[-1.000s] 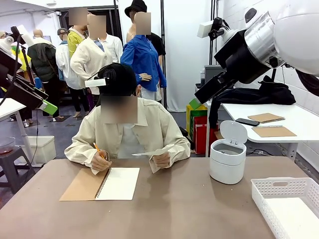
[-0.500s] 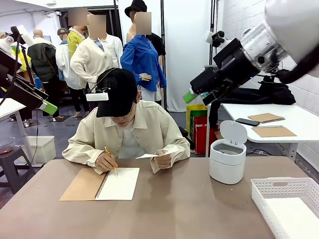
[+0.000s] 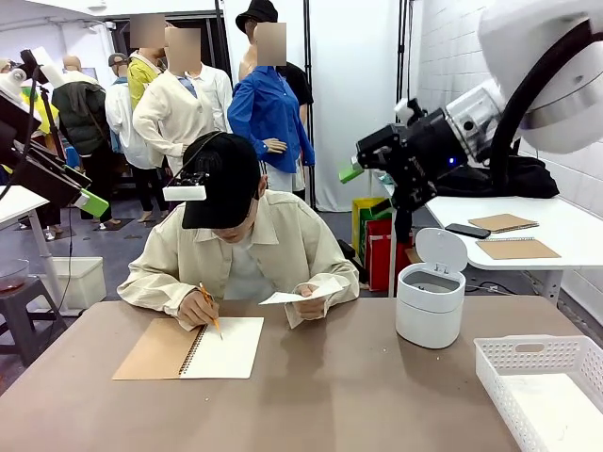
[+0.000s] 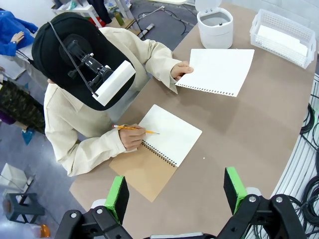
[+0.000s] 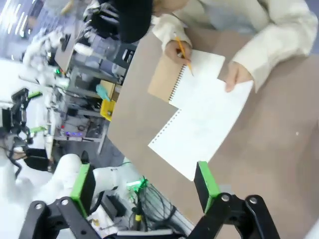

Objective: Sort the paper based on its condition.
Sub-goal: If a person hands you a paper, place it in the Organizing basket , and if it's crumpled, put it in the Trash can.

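Observation:
A person across the table holds one flat white sheet of paper (image 3: 288,298) (image 4: 217,69) (image 5: 204,124) in one hand, just above the tabletop. The other hand writes with a pencil (image 4: 134,129) in an open spiral notebook (image 3: 224,347) (image 4: 169,135) (image 5: 162,79). More white paper (image 3: 558,407) (image 4: 286,39) lies in the white latticed basket (image 3: 528,350) (image 4: 260,22) at the near right. My right gripper (image 3: 350,171) (image 5: 143,181) hangs open high over the table's right side and faces the held sheet. My left gripper (image 4: 175,185) is open, high to the left of the notebook, holding nothing.
A small white bin (image 3: 429,303) (image 4: 215,25) with its lid up stands at the far right of the brown table (image 3: 358,395). Behind it is a white side table (image 3: 556,226) with notebooks and a phone. The table's middle and near left are bare.
My right arm has swung its gripper leftward and lower, turning it toward the person. The person has bent their head lower over the notebook and keeps hold of the sheet.

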Robot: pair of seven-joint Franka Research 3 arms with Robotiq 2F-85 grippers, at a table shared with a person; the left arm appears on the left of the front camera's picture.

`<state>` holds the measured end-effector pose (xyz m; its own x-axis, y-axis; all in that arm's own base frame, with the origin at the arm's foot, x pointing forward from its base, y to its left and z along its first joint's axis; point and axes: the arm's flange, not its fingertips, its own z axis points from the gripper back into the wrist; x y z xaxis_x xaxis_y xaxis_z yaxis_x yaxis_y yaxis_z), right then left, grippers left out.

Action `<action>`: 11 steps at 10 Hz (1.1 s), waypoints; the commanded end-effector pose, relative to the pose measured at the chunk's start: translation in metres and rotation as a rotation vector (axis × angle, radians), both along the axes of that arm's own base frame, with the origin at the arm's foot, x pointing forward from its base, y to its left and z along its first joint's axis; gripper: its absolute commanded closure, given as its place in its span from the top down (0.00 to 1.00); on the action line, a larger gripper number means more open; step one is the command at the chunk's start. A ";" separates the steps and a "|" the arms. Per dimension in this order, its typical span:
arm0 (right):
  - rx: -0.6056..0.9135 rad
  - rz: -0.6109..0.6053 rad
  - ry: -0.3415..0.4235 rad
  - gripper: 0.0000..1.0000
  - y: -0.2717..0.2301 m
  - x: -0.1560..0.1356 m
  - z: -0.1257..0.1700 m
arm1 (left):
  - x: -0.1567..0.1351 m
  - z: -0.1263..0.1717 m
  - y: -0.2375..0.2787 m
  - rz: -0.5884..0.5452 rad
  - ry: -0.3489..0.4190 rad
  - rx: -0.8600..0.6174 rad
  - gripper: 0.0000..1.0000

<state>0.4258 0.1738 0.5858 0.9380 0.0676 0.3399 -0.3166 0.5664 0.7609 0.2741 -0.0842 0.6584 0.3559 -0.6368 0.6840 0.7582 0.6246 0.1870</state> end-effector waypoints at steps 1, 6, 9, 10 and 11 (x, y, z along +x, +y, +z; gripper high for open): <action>-0.032 -0.028 0.089 1.00 0.006 0.004 -0.014 | 0.000 0.000 0.000 0.001 0.000 0.000 1.00; -0.033 -0.022 0.083 1.00 0.001 0.009 -0.024 | 0.000 0.000 0.000 0.001 0.000 0.000 1.00; -0.033 -0.022 0.083 1.00 0.001 0.009 -0.024 | 0.000 0.000 0.000 0.001 0.000 0.000 1.00; -0.051 -0.024 0.085 1.00 -0.003 0.010 -0.024 | 0.000 0.000 0.000 0.001 0.000 0.000 1.00; -0.041 -0.008 0.218 1.00 0.001 0.023 -0.034 | 0.000 0.000 0.000 0.001 0.000 0.000 1.00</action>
